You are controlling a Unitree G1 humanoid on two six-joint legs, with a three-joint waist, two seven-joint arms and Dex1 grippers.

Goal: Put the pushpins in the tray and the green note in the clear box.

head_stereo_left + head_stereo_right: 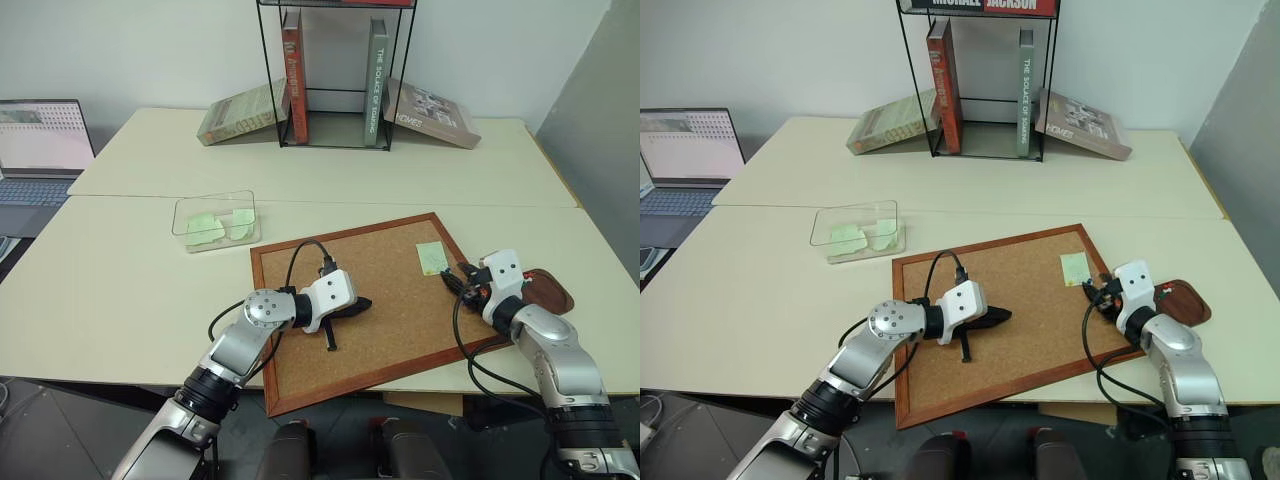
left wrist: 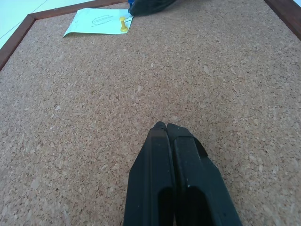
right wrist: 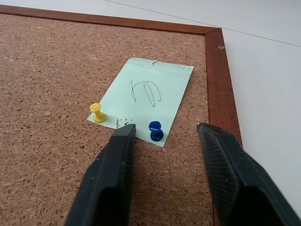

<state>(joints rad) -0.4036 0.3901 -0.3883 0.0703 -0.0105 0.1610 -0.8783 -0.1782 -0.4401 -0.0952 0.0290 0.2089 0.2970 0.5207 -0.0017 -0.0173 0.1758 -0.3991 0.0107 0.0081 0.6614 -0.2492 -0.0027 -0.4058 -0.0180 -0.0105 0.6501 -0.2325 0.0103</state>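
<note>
Right hand, fingers parted, brackets the blue pushpin fastening the green note to the cork board; left hand rests closed, empty.

The pale surface carries a wood-framed cork board at its near edge. Beyond the board's far left corner sits the clear box. Just beside the board's right edge rests the reddish-brown tray. Well beyond the board stands a black wire book rack, with a laptop far left.
</note>
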